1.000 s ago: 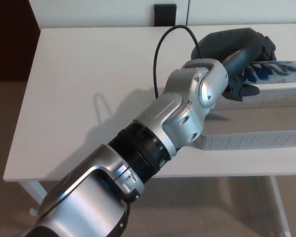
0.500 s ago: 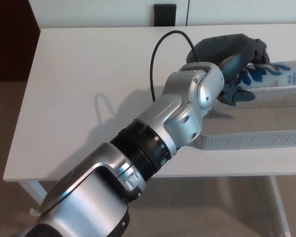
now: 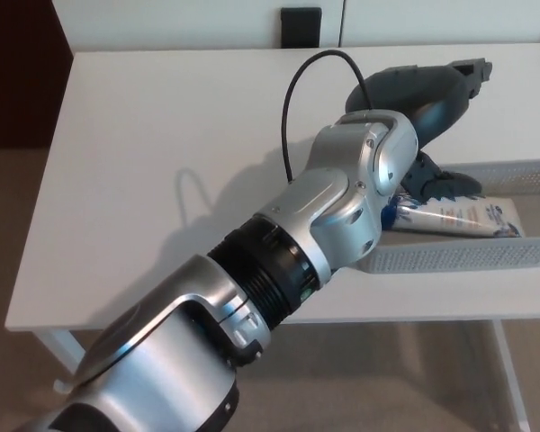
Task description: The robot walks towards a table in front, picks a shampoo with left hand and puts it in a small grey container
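Note:
The shampoo [image 3: 459,217], a white tube with blue print, lies on its side inside the small grey mesh container [image 3: 486,254] at the table's right front. Above the container's left end hangs my left hand [image 3: 429,99], open, its fingers spread and holding nothing. The silver forearm and wrist [image 3: 342,198] run diagonally up from the lower left and hide the container's left end and the tube's cap end. My right hand does not show.
The white table [image 3: 162,135] stretches across the view, with its front edge near the container. A black cable [image 3: 292,99] loops up from my wrist. A dark square object [image 3: 301,25] sits at the wall behind the table. Beige floor lies below.
My left hand has let go of the shampoo and lifted its fingers apart. The tube dropped from the container's far rim to lie flat inside it.

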### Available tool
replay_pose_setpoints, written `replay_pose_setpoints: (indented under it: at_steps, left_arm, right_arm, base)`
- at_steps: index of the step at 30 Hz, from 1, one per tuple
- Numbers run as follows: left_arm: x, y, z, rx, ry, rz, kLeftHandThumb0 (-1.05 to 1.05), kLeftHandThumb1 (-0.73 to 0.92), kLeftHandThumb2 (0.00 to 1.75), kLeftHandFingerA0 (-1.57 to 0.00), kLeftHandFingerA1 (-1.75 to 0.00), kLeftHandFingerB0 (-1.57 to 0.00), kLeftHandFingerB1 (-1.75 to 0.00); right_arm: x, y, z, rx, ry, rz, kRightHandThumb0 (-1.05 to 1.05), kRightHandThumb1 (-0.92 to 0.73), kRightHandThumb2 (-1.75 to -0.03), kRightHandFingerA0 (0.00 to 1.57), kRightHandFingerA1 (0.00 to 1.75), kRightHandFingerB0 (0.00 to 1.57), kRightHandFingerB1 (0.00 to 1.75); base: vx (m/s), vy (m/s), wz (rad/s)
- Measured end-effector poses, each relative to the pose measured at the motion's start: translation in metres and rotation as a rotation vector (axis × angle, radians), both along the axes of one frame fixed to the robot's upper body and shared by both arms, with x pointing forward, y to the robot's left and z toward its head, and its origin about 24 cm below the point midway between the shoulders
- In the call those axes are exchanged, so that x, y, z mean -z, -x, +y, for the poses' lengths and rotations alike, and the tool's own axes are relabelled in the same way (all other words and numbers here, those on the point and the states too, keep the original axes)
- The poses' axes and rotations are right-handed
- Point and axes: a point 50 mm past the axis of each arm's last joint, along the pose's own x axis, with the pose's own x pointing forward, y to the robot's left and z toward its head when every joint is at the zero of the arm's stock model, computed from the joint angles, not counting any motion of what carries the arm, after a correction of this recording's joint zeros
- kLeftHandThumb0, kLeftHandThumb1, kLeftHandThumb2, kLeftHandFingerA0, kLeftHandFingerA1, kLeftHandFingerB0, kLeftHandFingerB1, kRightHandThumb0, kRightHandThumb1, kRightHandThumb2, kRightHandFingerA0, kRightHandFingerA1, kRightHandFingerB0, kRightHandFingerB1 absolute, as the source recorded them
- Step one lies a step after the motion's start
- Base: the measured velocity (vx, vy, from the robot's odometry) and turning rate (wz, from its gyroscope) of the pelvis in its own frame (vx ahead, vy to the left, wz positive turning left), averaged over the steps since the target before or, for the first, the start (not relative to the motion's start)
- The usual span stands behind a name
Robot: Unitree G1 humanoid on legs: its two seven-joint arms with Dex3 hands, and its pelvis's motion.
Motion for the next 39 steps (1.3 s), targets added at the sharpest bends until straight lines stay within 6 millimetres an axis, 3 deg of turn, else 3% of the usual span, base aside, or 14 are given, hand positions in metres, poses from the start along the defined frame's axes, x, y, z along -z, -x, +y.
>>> replay_pose_setpoints:
  at_steps: [7, 14, 15, 18, 19, 23, 24, 26, 28, 29, 32, 33, 34, 39]
  left_arm:
    - [-0.006, 0.006, 0.001, 0.015, 0.029, -0.006, -0.82, 0.46, 0.93, -0.04, -0.15, -0.04, -0.10]
    - [-0.044, 0.018, 0.014, 0.072, 0.097, -0.115, -0.82, 0.48, 0.93, -0.05, -0.20, -0.05, -0.14]
    - [-0.049, 0.020, 0.016, 0.077, 0.102, -0.126, -0.83, 0.59, 0.58, -0.07, -0.27, -0.07, -0.24]
    - [-0.070, 0.026, 0.027, 0.095, 0.158, -0.182, -0.83, 0.59, 0.58, -0.07, -0.27, -0.07, -0.24]
    - [-0.075, 0.028, 0.030, 0.099, 0.171, -0.196, -0.37, 0.23, 0.88, 0.00, -0.49, 0.00, -0.47]
    - [-0.093, 0.040, 0.049, 0.116, 0.256, -0.257, -0.37, 0.23, 0.88, 0.00, -0.49, 0.00, -0.46]
    - [-0.096, 0.044, 0.055, 0.121, 0.281, -0.266, -0.73, 0.58, 0.59, -0.17, -0.28, -0.22, -0.29]
    - [-0.098, 0.051, 0.065, 0.128, 0.323, -0.275, -0.73, 0.58, 0.59, -0.17, -0.28, -0.22, -0.29]
    - [-0.096, 0.058, 0.074, 0.130, 0.363, -0.270, -0.66, 0.51, 0.57, -0.22, -0.30, -0.25, -0.30]
    - [-0.095, 0.061, 0.078, 0.131, 0.379, -0.267, -0.29, 0.27, 0.87, -0.08, -0.52, -0.08, -0.50]
    - [-0.078, 0.073, 0.098, 0.117, 0.451, -0.219, -0.29, 0.27, 0.87, -0.08, -0.52, -0.08, -0.50]
    - [-0.068, 0.078, 0.108, 0.102, 0.478, -0.186, -0.61, 0.49, 0.56, -0.24, -0.31, -0.28, -0.30]
    - [-0.063, 0.081, 0.112, 0.095, 0.489, -0.172, -0.70, 0.51, 0.58, -0.28, -0.34, -0.31, -0.31]
    - [-0.017, 0.105, 0.144, 0.020, 0.541, -0.020, -0.74, 0.60, 0.59, -0.30, -0.33, -0.32, -0.31]
  right_arm:
    - [0.001, 0.002, 0.000, -0.003, 0.001, 0.010, -0.35, -0.73, -0.63, 0.73, 0.50, 0.54, 0.40]
    - [0.003, 0.006, 0.001, -0.001, -0.001, 0.024, -0.35, -0.74, -0.62, 0.70, 0.47, 0.52, 0.39]
    - [0.003, 0.007, 0.001, 0.000, -0.001, 0.025, -0.33, -0.73, -0.62, 0.71, 0.50, 0.51, 0.39]
    - [0.003, 0.006, 0.001, 0.000, -0.001, 0.025, -0.33, -0.73, -0.62, 0.71, 0.50, 0.51, 0.39]
    - [0.003, 0.006, 0.001, 0.000, -0.001, 0.025, -0.36, -0.73, -0.63, 0.71, 0.47, 0.55, 0.40]
    - [0.003, 0.005, 0.002, -0.004, -0.001, 0.024, -0.35, -0.75, -0.63, 0.70, 0.46, 0.55, 0.40]
    - [0.003, 0.005, 0.002, -0.006, -0.001, 0.023, -0.35, -0.74, -0.63, 0.69, 0.46, 0.54, 0.40]
    - [0.003, 0.005, 0.002, -0.009, -0.001, 0.023, -0.35, -0.74, -0.63, 0.69, 0.46, 0.54, 0.40]
    - [0.003, 0.005, 0.002, -0.011, 0.000, 0.024, -0.36, -0.73, -0.62, 0.71, 0.49, 0.55, 0.41]
    - [0.003, 0.004, 0.002, -0.012, 0.000, 0.024, -0.36, -0.72, -0.62, 0.70, 0.47, 0.54, 0.40]
    - [0.003, 0.004, 0.003, -0.014, -0.001, 0.024, -0.36, -0.72, -0.62, 0.70, 0.47, 0.54, 0.40]
    - [0.003, 0.005, 0.003, -0.014, -0.001, 0.026, -0.36, -0.71, -0.62, 0.72, 0.51, 0.55, 0.41]
    - [0.003, 0.005, 0.003, -0.014, -0.001, 0.027, -0.36, -0.72, -0.62, 0.72, 0.52, 0.57, 0.41]
    - [0.004, 0.005, 0.003, -0.016, -0.002, 0.027, -0.35, -0.73, -0.62, 0.68, 0.51, 0.57, 0.43]
  base:
    - [0.00, 0.000, 0.00]
    - [0.00, 0.000, 0.00]
    - [0.00, 0.000, 0.00]
    - [0.00, 0.000, 0.00]
    - [0.00, 0.000, 0.00]
    - [0.00, 0.000, 0.00]
    - [0.00, 0.000, 0.00]
    - [0.00, 0.000, 0.00]
    - [0.00, 0.000, 0.00]
    - [0.00, 0.000, 0.00]
    - [0.00, 0.000, 0.00]
    - [0.00, 0.000, 0.00]
    - [0.00, 0.000, 0.00]
    - [0.00, 0.000, 0.00]
